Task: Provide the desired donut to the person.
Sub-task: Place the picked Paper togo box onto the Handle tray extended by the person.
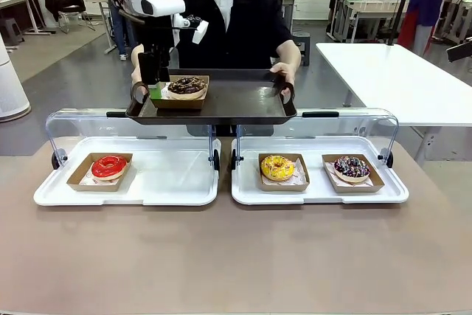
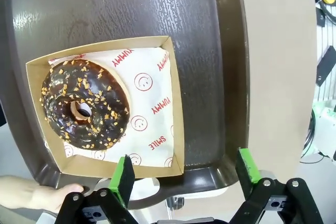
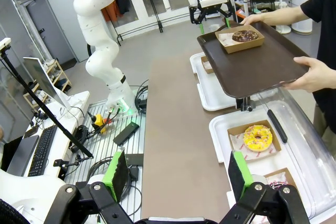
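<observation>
You are looking at the chocolate donut (image 2: 84,103) with nut crumbs, which is sitting in a cardboard box (image 2: 176,129) lined with printed paper, at one end of a dark brown tray (image 1: 236,101). The person (image 1: 236,20) is holding that tray by both ends above the far edge of the surface (image 1: 236,256); one hand (image 1: 284,71) is gripping the handle on the picture's right. Your left pincer (image 2: 185,169) is hanging just beside the box with its jaws spread wide and is pinching nothing; one green pad (image 2: 124,174) is sitting right at the box's near rim. Your right pincer (image 3: 176,174) is also standing spread and empty, well apart from the tray, over the robot's side of the surface. Nearer you, two white trays are lying under raised clear covers: the left tray (image 1: 169,182) is carrying a red-glazed donut (image 1: 109,167), and the right tray (image 1: 317,193) is carrying a yellow donut (image 1: 277,167) and a dark sprinkled donut (image 1: 352,168).
</observation>
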`<act>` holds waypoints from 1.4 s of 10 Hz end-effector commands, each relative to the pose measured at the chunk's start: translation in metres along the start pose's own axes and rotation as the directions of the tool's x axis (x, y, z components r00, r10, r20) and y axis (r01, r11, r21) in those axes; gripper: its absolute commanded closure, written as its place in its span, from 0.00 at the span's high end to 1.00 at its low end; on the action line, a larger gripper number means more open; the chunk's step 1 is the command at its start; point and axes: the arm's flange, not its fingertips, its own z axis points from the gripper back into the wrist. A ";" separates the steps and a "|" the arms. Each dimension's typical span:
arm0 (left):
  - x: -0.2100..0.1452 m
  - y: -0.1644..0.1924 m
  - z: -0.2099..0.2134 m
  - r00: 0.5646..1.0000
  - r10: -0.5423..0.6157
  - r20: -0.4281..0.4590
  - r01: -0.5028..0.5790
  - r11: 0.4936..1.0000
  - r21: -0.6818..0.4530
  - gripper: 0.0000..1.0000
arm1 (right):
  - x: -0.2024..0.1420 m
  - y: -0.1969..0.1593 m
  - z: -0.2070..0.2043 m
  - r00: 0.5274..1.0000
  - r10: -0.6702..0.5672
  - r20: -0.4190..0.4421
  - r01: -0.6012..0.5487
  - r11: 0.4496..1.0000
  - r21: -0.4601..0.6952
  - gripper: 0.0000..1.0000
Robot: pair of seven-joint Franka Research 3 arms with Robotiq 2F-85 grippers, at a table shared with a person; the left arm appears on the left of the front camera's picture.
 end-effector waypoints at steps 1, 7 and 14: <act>-0.005 -0.011 0.010 0.999 -0.023 0.039 0.024 0.999 -0.037 1.00 | 0.000 0.001 0.000 1.000 0.004 0.004 -0.004 1.000 0.007 1.00; -0.107 -0.082 0.068 0.955 -0.051 0.292 0.031 0.997 0.074 1.00 | 0.000 0.001 0.000 1.000 0.004 0.004 -0.004 1.000 0.007 1.00; -0.295 -0.079 0.068 0.781 0.146 0.607 -0.170 0.985 -0.019 1.00 | 0.000 0.001 0.000 1.000 0.004 0.004 -0.004 1.000 0.007 1.00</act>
